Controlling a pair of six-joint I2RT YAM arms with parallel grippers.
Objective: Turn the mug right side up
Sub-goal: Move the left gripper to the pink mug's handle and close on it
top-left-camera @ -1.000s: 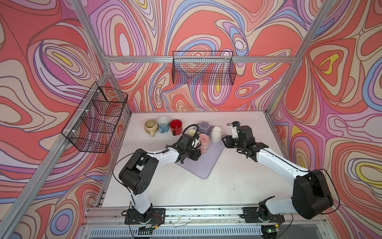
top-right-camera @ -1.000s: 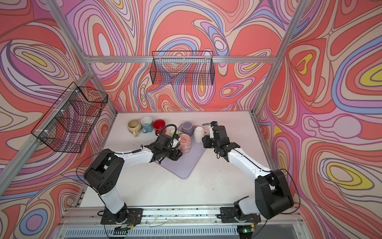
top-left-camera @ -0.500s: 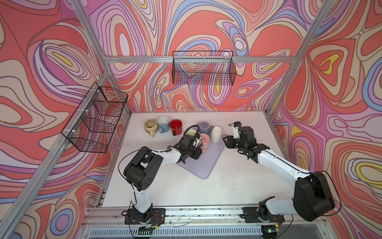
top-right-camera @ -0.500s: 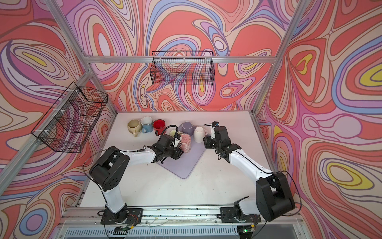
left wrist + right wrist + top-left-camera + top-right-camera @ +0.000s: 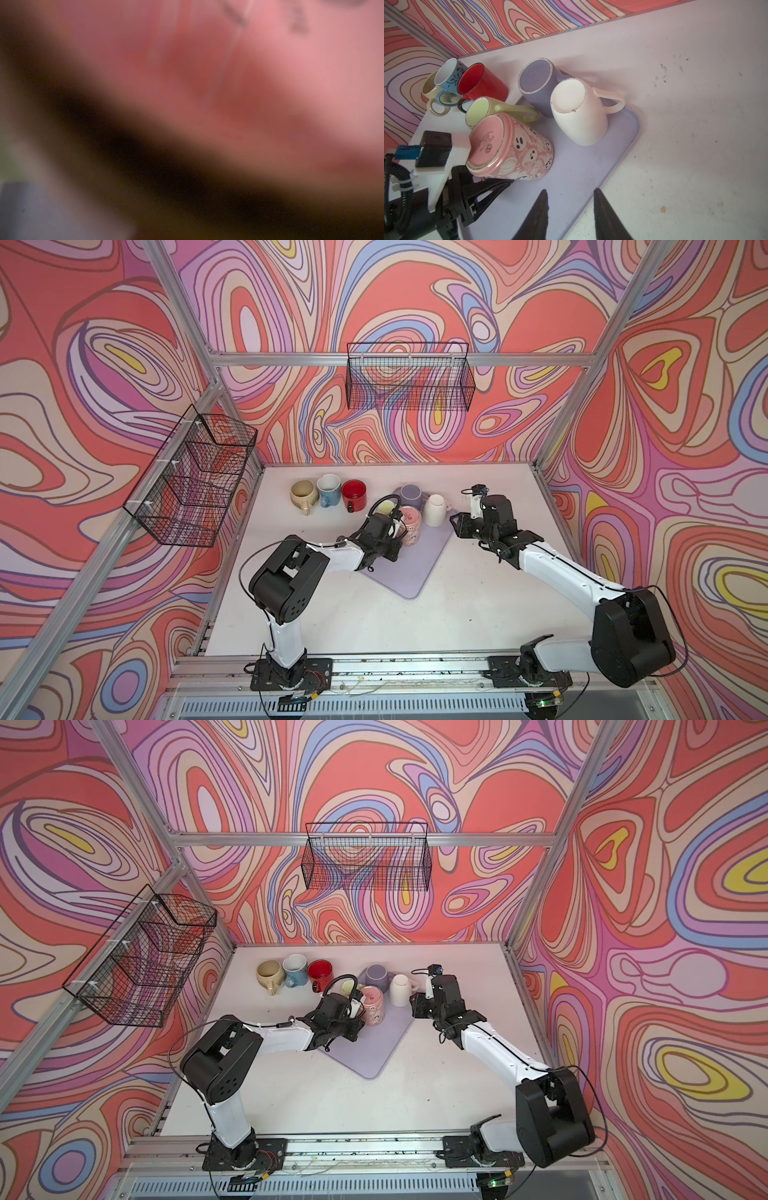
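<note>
A pink mug [image 5: 410, 526] [image 5: 372, 1006] with white ghost prints stands upside down on the lavender mat [image 5: 415, 572], its flat bottom [image 5: 485, 143] facing up. My left gripper [image 5: 397, 531] [image 5: 357, 1013] is low on the mug's left side, and its black fingers [image 5: 492, 182] are drawn together there, shut on the mug; the handle is hidden. The left wrist view is only a blur of the pink mug [image 5: 270, 62]. My right gripper [image 5: 457, 524] [image 5: 570, 190] hovers open over the mat's right edge, holding nothing.
On the mat behind the pink mug stand an upside-down white mug [image 5: 435, 510], a purple mug [image 5: 411, 493] and a green mug [image 5: 384, 507]. Beige [image 5: 302, 493], blue [image 5: 329, 489] and red [image 5: 354, 494] mugs stand upright at the back left. Wire baskets [image 5: 409, 381] hang on the walls.
My left gripper's fingers have closed in on the pink mug's side and its arm has shifted slightly. My right gripper has narrowed a little and stayed near the mat's edge.
</note>
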